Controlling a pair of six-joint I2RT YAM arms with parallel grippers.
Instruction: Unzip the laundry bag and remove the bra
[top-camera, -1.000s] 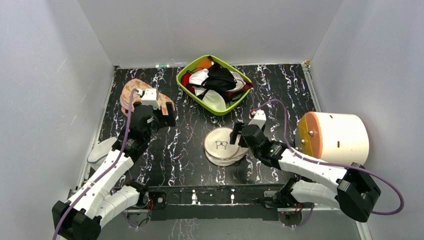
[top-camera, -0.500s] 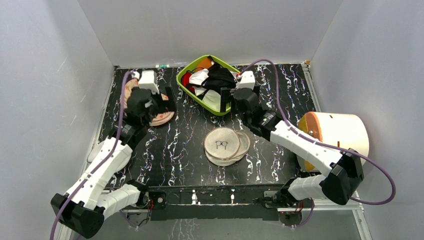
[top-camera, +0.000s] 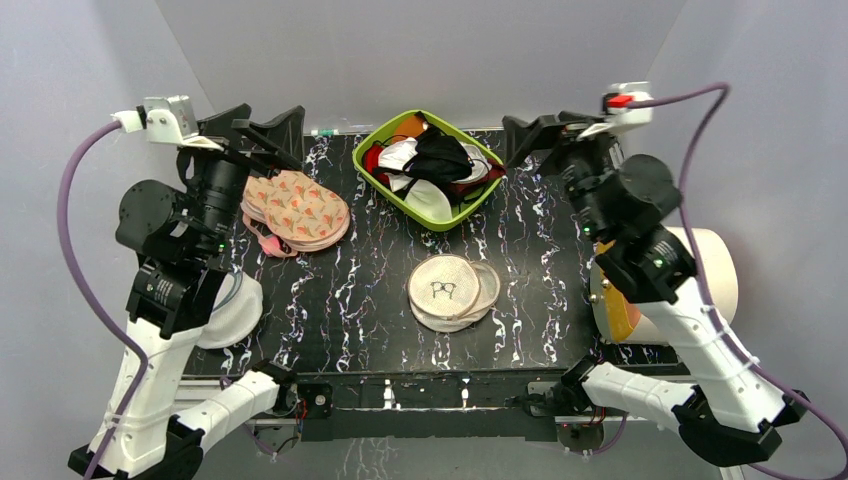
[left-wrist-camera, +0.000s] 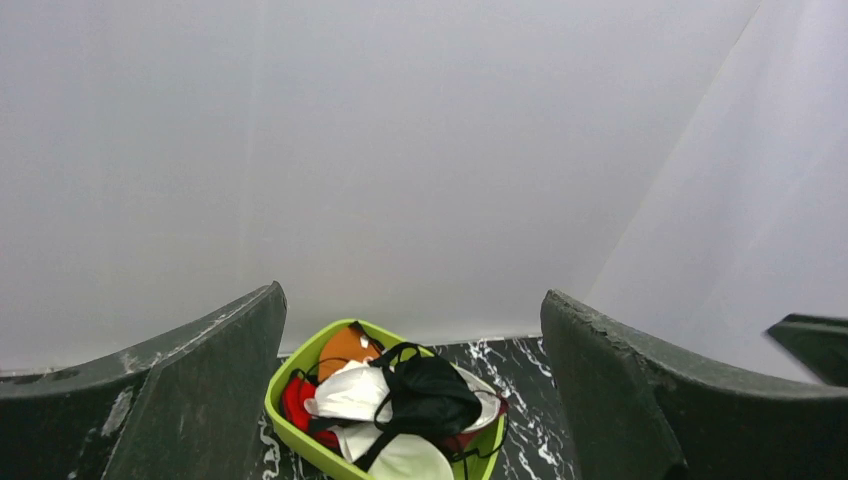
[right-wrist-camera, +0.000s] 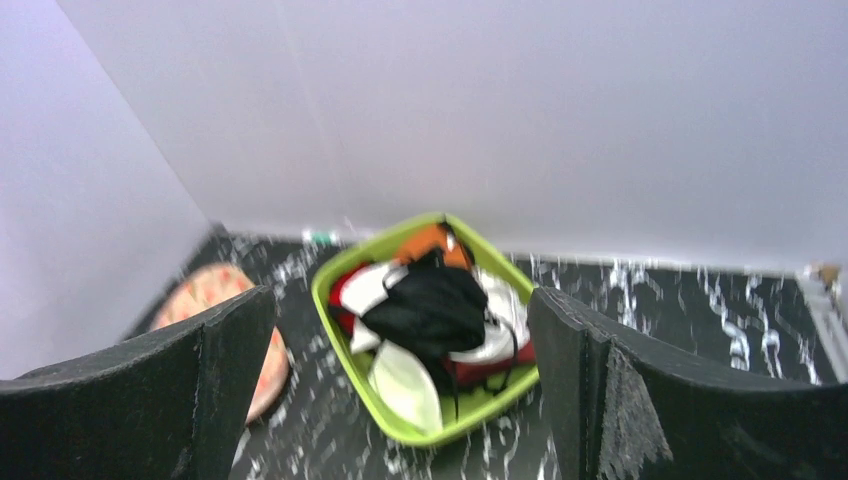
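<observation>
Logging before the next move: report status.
Left gripper open, empty, held high. Right gripper the same. Bag flat between the arms, no gripper on it, zip state unclear. Nothing lying on it.

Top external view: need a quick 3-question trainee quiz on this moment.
1. True or false: the left gripper is shut on the round cream-white mesh laundry bag.
2. The black fabric garment lies: A) in the lime-green plastic basket; B) on the peach printed case; C) on the tabletop.
3. Fill in: the right gripper is ___.
Key: 1 false, the left gripper is open and held high, away from the bag; 2 A; 3 open.
</observation>
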